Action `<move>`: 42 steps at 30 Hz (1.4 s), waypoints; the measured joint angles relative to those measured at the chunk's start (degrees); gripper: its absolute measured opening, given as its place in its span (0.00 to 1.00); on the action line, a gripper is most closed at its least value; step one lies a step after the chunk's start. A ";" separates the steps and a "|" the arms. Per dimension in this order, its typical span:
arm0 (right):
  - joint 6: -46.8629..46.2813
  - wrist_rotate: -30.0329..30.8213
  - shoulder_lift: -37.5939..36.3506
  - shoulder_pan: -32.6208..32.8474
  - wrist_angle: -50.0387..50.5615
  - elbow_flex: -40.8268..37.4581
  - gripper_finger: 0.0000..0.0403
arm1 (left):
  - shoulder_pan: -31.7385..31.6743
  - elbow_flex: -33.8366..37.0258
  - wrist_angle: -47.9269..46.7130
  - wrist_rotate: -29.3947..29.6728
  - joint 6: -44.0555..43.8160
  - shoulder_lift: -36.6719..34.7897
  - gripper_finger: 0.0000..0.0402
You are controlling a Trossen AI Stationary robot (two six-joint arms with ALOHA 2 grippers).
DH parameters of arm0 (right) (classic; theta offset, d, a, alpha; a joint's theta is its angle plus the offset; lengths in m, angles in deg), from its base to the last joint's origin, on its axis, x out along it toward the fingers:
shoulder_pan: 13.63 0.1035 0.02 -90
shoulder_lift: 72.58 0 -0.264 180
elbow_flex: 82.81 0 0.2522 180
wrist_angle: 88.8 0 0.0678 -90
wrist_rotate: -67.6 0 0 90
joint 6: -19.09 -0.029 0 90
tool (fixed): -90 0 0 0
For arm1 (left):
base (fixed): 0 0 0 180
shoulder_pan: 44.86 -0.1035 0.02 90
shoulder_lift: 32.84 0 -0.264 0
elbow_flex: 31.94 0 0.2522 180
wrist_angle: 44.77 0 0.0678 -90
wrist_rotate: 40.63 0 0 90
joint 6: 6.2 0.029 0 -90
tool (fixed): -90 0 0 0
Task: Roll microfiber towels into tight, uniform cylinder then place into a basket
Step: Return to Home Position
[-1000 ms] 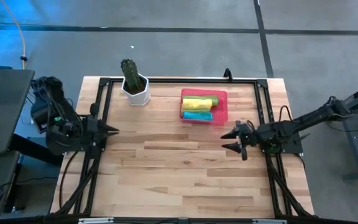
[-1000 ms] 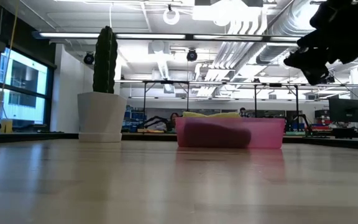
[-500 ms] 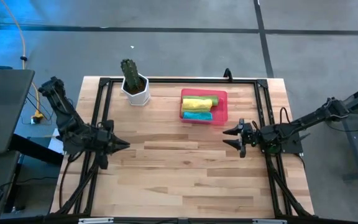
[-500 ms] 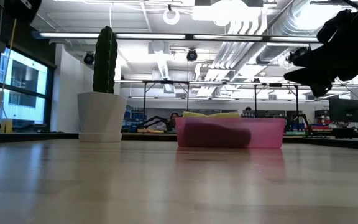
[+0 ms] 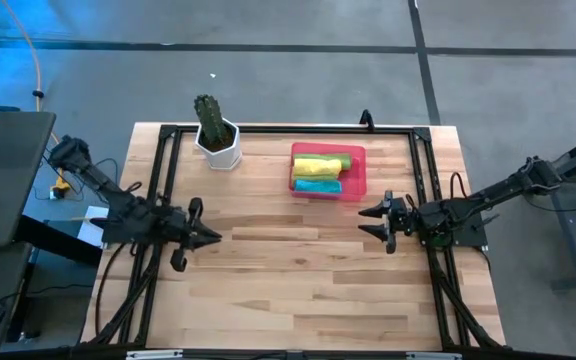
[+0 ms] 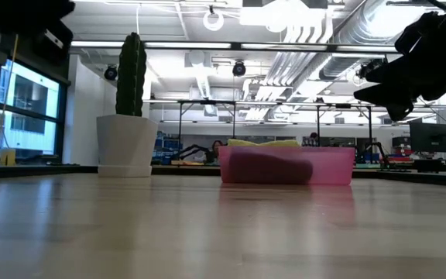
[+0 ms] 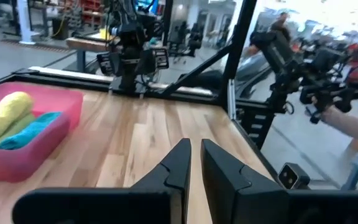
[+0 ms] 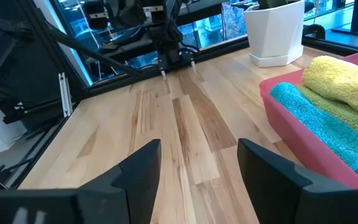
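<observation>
The pink basket [image 5: 356,172] stands on the table's far side, right of centre, also in the low view [image 6: 327,167]. In it lie rolled microfiber towels side by side: a yellow one [image 5: 320,161], a lime green one [image 8: 333,106] and a teal one [image 5: 316,186]. My left gripper [image 5: 216,238] hangs shut and empty over the left part of the table, pointing level toward the right; its own view shows the fingers [image 7: 180,163] nearly together. My right gripper [image 5: 362,223] hangs open and empty just on the near side of the basket's right corner, pointing left, its fingers [image 8: 140,167] wide apart.
A cactus in a white hexagonal pot [image 5: 217,142] stands at the far left, left of the basket. Black frame rails [image 5: 156,190] run along the table's edges. Bare wood [image 5: 288,270] spreads over the middle and near side. A person's hand [image 7: 348,122] shows beyond the table.
My left gripper has swung down from beside the left rail and out over the table, toward the right and near edges, tipping to level; it stays shut. My right gripper has dipped slightly, then kept still. Basket and towels have not moved.
</observation>
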 joint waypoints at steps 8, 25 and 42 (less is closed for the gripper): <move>0.18 -0.04 0.03 0.00 0.48 0.02 0.51 | -12.28 8.57 12.38 -12.43 -0.27 0.00 0.08; 0.20 -0.15 0.03 0.00 5.13 0.02 0.51 | -37.56 10.33 14.75 -21.88 4.60 0.00 0.08; 0.20 -0.15 0.03 0.00 5.64 0.04 0.51 | -47.58 10.29 8.22 -4.30 0.87 0.17 0.08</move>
